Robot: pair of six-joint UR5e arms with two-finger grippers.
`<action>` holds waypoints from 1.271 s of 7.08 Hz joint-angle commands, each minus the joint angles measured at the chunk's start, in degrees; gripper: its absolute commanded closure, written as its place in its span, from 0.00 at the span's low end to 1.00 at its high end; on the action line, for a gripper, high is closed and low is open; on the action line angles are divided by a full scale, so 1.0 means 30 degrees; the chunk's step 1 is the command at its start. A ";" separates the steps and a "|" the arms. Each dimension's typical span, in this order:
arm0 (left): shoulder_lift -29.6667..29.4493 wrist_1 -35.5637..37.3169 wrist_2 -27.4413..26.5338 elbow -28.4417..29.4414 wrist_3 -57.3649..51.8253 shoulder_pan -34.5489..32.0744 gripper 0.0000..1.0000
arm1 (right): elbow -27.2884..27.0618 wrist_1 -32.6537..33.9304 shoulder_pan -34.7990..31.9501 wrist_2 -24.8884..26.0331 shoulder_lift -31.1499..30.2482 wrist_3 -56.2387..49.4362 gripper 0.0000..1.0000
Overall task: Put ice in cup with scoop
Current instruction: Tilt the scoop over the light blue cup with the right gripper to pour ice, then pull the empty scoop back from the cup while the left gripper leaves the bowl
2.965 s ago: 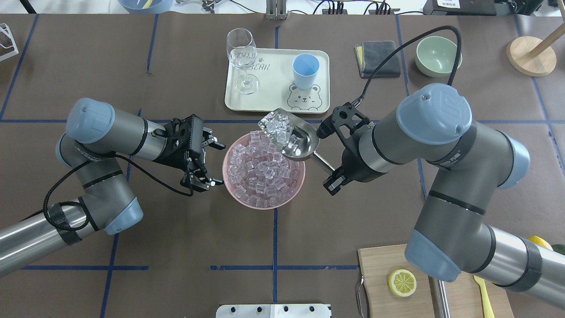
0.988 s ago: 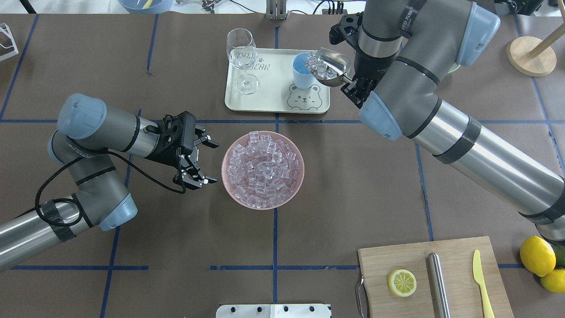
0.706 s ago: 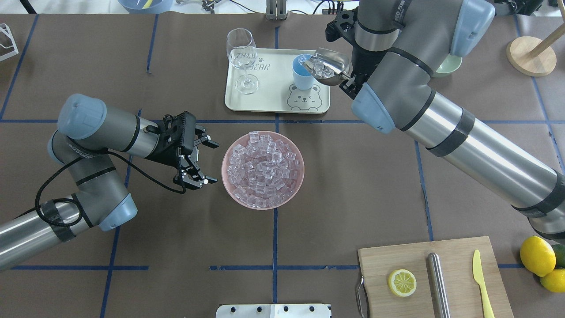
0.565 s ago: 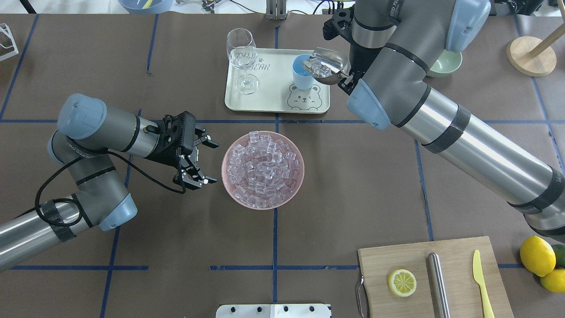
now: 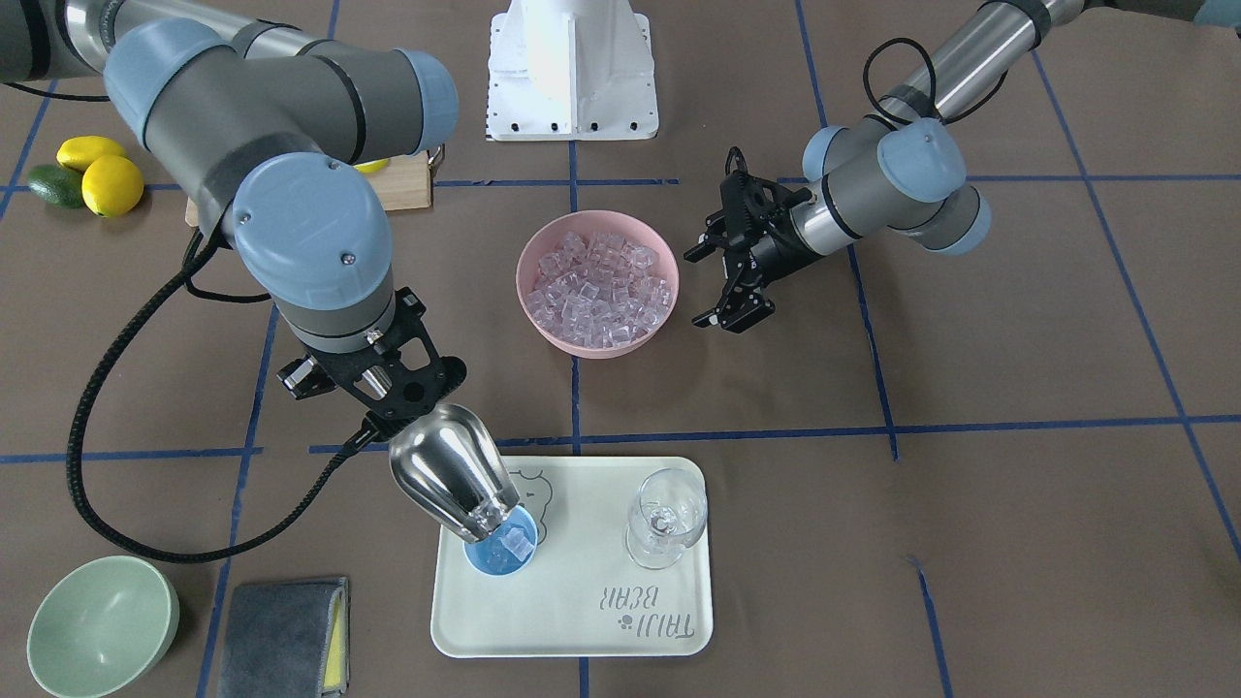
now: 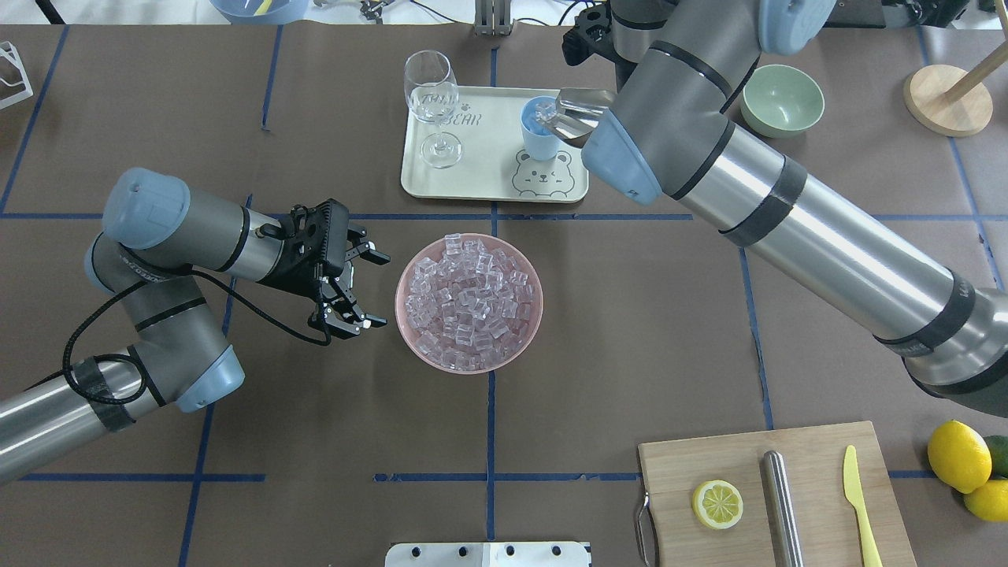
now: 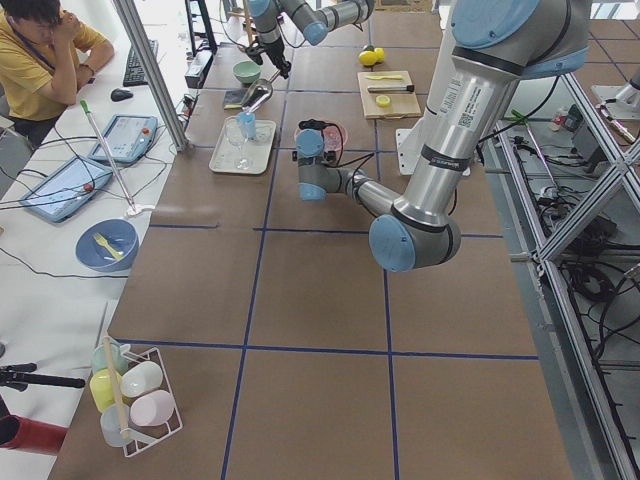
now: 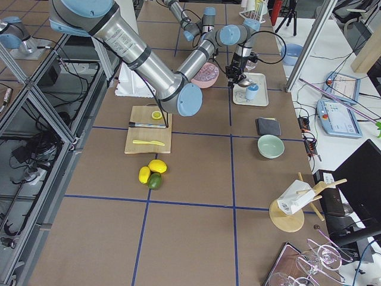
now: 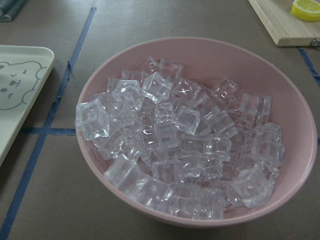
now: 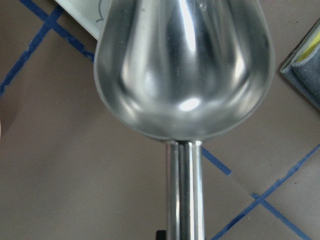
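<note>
right gripper (image 5: 393, 412) clamps the scoop (image 5: 451, 480) by its handle; in the front view the trough points to 5 o'clock, mouth tipped over the cup (image 5: 482, 561); left gripper (image 5: 700, 289) spread wide, empty.

From the front, the spot where the right gripper (image 5: 388, 407) meets the rod handle is hidden behind the gripper's own black bracket; just ahead of the gripper, the shiny steel scoop's mouth covers part of the small light-blue plastic cup (image 5: 485, 562), so the count of clear ice cubes (image 5: 511, 548) inside cannot be told; overhead, the gripper lies under its own arm; in its wrist view the trough runs off the top edge.
</note>
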State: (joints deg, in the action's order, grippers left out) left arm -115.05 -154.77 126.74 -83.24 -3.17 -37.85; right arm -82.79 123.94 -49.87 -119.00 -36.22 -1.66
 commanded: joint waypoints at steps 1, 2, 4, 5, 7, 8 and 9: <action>0.0002 0.0000 -0.0001 0.0002 0.0003 0.0020 0.00 | 0.0350 0.1395 -0.0019 0.0640 0.0558 -0.1141 1.00; 0.0002 0.0000 -0.0001 0.0031 0.0032 0.0049 0.00 | 0.0379 0.2097 -0.0019 0.1078 0.0849 -0.1755 1.00; -0.0028 0.0145 -0.0001 0.0031 0.0033 0.0020 0.00 | 0.0205 0.2514 -0.0251 0.1491 0.0853 -0.3159 1.00; 0.0001 0.0233 -0.0001 0.0031 0.0032 -0.0067 0.00 | -0.0841 0.2630 -0.0775 0.1463 0.0127 -0.3486 1.00; 0.0089 0.0379 0.0289 0.0002 0.0003 -0.0620 0.00 | -0.6827 0.2137 -0.1130 0.1113 -0.5154 -0.2791 1.00; 0.0148 0.0932 0.0930 0.0002 0.0003 -0.1002 0.00 | -0.8307 0.2017 -0.1190 0.1111 -0.6836 -0.1249 1.00; 0.0148 0.1488 0.0965 -0.0027 0.0003 -0.1267 0.00 | -0.9540 0.1175 -0.1161 0.1053 -0.8738 0.1173 1.00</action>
State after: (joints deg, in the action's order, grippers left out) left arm -114.68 -152.12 128.83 -83.25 -3.16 -40.52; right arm -105.86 129.59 -53.25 -115.63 -55.33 -5.12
